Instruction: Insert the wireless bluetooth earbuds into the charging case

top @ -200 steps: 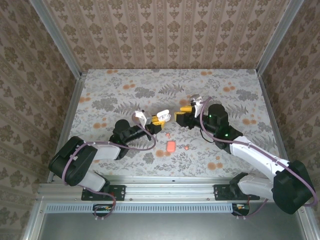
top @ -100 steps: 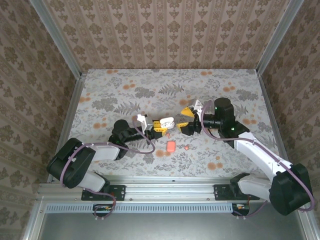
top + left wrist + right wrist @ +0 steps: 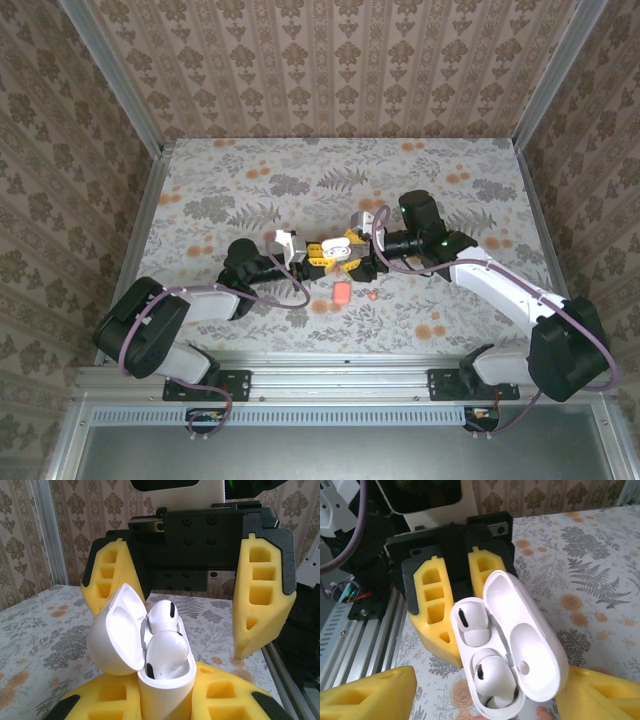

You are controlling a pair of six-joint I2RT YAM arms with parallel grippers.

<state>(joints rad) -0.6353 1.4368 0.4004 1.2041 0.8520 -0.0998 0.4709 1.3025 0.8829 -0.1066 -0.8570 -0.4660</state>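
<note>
Left claw (image 3: pixel 322 251) clamps the open white case (image 3: pixel 169 686), two white earbuds (image 3: pixel 167 647) standing upright inside. Right claw (image 3: pixel 352 252), jaws spread, faces the case head-on, seemingly straddling it.

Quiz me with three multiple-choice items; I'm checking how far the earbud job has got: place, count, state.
1. Where is the white case? A in a drawer; B in the left gripper; C on a shelf.
2. How many earbuds sit in it? A none; B one; C two.
3. Its lid is: A open; B shut; C missing.

B: the left gripper is clamped on its base.
C: two white buds sit side by side inside.
A: the lid is hinged back.
</note>
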